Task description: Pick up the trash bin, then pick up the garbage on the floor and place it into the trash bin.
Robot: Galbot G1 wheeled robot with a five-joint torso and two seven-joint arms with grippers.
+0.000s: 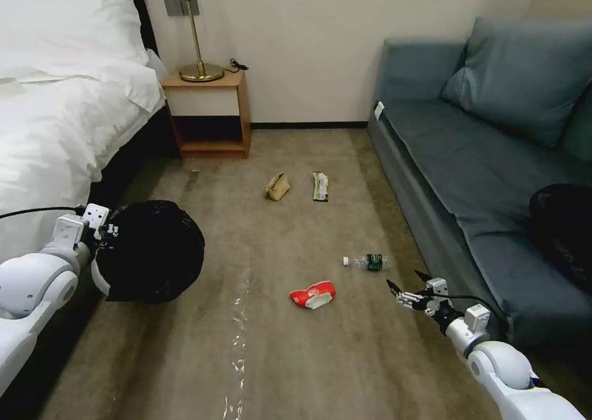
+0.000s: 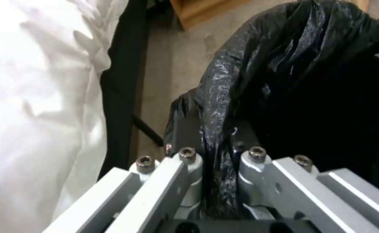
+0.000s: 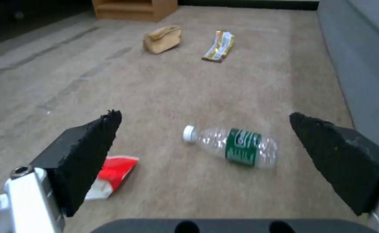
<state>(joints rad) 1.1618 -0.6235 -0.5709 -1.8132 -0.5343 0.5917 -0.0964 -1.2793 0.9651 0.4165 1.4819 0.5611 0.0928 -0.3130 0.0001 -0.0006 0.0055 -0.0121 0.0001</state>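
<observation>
Gripping the bag-lined rim, the left end effector [image 2: 217, 181] holds the trash bin [image 1: 151, 250] raised beside the bed [image 1: 55, 118]. Over the carpet, the right end effector [image 3: 202, 142] hangs with fingers spread wide, just short of the clear bottle [image 3: 232, 147]. Near it lies the red-and-white wrapper [image 1: 312, 294]; farther off, the tan paper bag [image 1: 277, 187] and the yellow-green wrapper [image 1: 320, 186] lie before the nightstand [image 1: 209, 111].
</observation>
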